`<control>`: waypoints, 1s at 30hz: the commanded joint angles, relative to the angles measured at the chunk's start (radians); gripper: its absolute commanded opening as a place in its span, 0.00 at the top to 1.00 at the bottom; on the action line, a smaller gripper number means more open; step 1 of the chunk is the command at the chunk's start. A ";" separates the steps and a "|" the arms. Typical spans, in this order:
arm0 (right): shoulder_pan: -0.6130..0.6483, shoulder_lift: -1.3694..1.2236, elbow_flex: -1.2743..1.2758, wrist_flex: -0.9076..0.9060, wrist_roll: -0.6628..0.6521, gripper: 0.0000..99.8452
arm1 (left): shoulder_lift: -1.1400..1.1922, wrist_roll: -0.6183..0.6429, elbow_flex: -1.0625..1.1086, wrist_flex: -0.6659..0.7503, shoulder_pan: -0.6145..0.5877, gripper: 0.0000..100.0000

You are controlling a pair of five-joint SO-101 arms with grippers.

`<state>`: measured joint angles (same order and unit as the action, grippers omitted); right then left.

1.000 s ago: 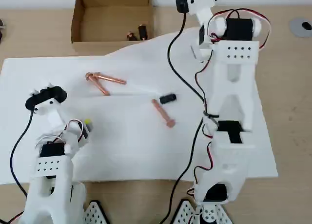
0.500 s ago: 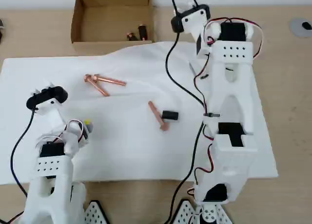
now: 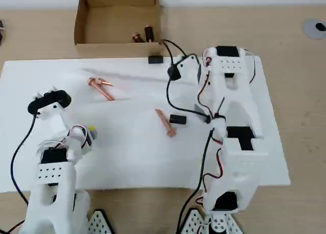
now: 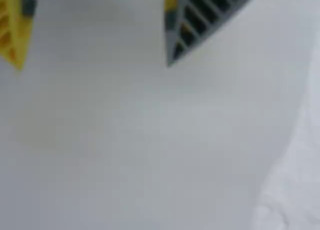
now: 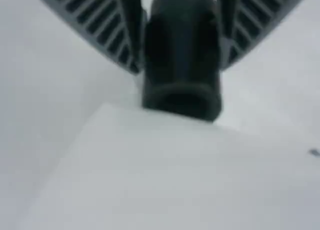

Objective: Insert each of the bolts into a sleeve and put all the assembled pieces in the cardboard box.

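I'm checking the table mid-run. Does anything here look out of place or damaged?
Nothing looks damaged or spilled. Two bolts lie bunched at an angle on the white sheet, ends together. A third bolt lies loose beside a black sleeve, not inserted. The right gripper grips another sleeve with no bolt showing in it.

R gripper [image 5: 179, 64] clamping blk sleeve [image 5: 181, 47], white sheet [image 5: 165, 175]
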<state>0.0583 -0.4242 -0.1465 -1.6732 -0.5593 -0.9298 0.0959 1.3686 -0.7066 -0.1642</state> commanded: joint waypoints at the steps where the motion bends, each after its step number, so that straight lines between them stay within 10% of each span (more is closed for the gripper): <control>1: 0.010 0.010 0.007 0.028 -0.009 0.99 | 0.001 -0.011 -0.051 -0.003 -0.009 0.80; 30: 0.008 -0.087 -0.031 0.052 -0.005 0.79 | 0.001 -0.044 -0.057 -0.028 0.002 0.80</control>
<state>0.0598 -0.5102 -0.1419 -1.6149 -0.5608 -0.9298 0.0606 1.3686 -0.7311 -0.1642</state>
